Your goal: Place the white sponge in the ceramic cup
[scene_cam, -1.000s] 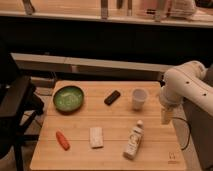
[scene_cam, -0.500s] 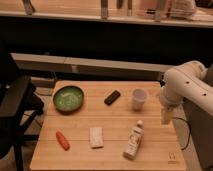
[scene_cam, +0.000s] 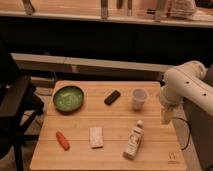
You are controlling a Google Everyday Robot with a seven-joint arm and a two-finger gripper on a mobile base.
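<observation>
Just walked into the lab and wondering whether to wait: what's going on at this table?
A one-armed robot is meant to put the white sponge in the ceramic cup, but nothing is being handled yet. Its tool hangs open and empty at the right edge of the table, apart from the cup. The sponge lies flat near the front, between an orange object and a white bottle. The cup stands upright farther back.
</observation>
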